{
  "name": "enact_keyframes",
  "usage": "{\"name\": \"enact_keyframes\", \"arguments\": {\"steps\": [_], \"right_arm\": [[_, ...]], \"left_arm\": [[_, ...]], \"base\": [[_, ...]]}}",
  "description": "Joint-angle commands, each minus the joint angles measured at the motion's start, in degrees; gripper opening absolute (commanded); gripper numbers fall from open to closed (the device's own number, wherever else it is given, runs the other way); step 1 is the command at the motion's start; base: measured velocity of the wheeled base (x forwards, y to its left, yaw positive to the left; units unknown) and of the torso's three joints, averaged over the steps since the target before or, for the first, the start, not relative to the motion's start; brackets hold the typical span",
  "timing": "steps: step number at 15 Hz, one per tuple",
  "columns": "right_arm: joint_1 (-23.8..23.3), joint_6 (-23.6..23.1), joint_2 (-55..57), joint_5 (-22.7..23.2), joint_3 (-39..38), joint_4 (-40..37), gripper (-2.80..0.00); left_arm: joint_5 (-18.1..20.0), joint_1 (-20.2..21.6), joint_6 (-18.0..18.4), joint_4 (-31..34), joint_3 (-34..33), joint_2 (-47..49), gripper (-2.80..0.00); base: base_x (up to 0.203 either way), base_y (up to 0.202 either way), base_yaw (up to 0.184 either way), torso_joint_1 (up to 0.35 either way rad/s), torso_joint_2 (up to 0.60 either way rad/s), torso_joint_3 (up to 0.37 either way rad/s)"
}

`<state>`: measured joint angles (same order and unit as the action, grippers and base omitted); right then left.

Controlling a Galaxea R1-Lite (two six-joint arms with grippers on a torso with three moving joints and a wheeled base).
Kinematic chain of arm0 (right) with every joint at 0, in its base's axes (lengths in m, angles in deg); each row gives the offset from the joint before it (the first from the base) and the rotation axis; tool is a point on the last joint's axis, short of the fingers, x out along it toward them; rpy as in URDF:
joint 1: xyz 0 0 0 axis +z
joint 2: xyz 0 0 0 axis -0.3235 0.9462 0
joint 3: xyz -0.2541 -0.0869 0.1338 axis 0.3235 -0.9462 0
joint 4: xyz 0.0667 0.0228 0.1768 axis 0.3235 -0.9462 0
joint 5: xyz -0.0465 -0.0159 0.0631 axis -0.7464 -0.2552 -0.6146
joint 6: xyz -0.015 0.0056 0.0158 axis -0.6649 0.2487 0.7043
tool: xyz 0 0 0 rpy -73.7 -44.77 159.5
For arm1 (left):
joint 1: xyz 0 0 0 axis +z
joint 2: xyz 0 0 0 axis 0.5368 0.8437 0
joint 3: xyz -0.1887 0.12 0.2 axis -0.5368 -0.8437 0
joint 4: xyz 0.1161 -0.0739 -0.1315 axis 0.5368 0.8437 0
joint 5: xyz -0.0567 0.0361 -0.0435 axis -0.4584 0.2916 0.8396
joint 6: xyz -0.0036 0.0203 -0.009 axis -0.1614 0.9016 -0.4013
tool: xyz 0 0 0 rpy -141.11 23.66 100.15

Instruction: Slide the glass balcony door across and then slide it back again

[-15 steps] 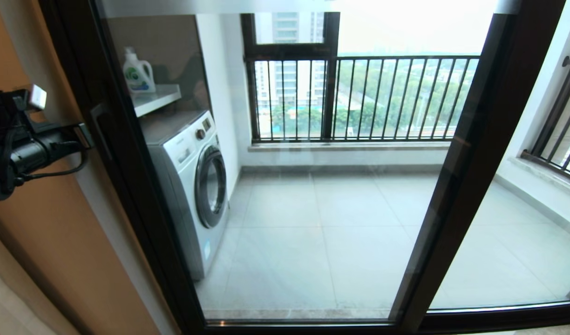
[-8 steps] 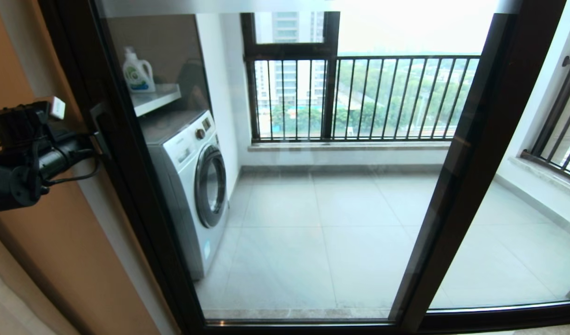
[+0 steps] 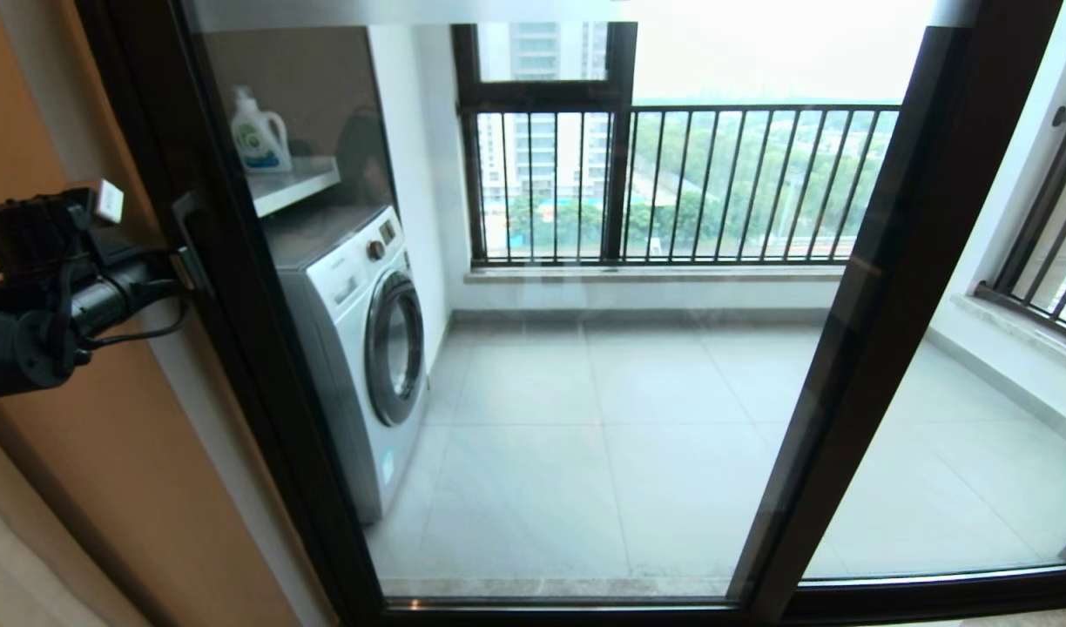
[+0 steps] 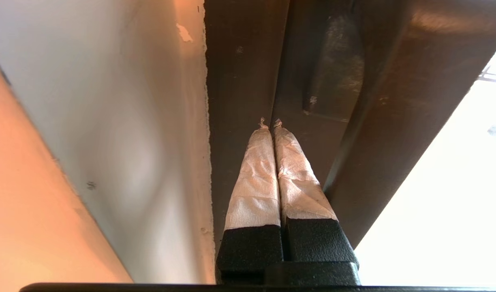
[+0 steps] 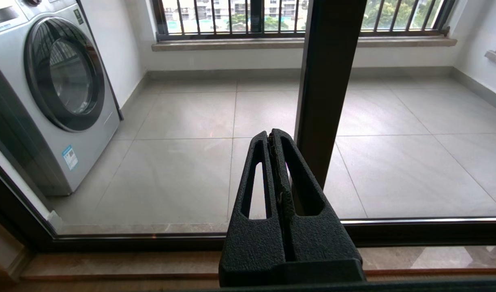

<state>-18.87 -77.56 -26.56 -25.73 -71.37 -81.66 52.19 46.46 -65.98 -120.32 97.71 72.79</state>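
At nine o'clock the left gripper [image 3: 178, 261], fingers pressed together on nothing, lay against the handle upright of the glass balcony door [image 3: 585, 392], apparently to push it sideways, while the right gripper [image 5: 275, 140], likewise closed, hung idle short of the glass.

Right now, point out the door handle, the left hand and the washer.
Door handle [image 3: 187, 235], head view, on its lever.
Left hand [image 4: 271, 123], left wrist view, between its taped fingertips.
Washer [image 3: 395, 348], head view, on its round door.

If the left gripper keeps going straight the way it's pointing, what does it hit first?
Probably the glass balcony door: the shut left gripper points at its dark upright frame, beside the handle, seemingly already touching, though depth is unclear.
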Motion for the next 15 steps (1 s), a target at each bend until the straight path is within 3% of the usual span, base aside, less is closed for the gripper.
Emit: {"name": "enact_keyframes", "arguments": {"steps": [1,9,15], "right_arm": [[0.08,-0.03,-0.01,0.02,-0.62,0.03,-2.80],[0.06,-0.03,-0.01,0.02,-0.62,0.03,-2.80],[0.00,-0.03,-0.01,0.02,-0.62,0.03,-2.80]], "left_arm": [[0.15,-2.20,-0.08,-0.41,-0.14,-1.02,-2.80],[-1.19,-6.32,0.01,-0.32,0.89,-0.95,-2.80],[-3.56,-7.20,0.01,4.32,7.74,-1.98,-2.80]], "base": [[0.000,0.000,0.000,0.000,0.00,0.000],[0.000,0.000,0.000,0.000,0.00,0.000],[0.000,0.000,0.000,0.000,0.00,0.000]]}}
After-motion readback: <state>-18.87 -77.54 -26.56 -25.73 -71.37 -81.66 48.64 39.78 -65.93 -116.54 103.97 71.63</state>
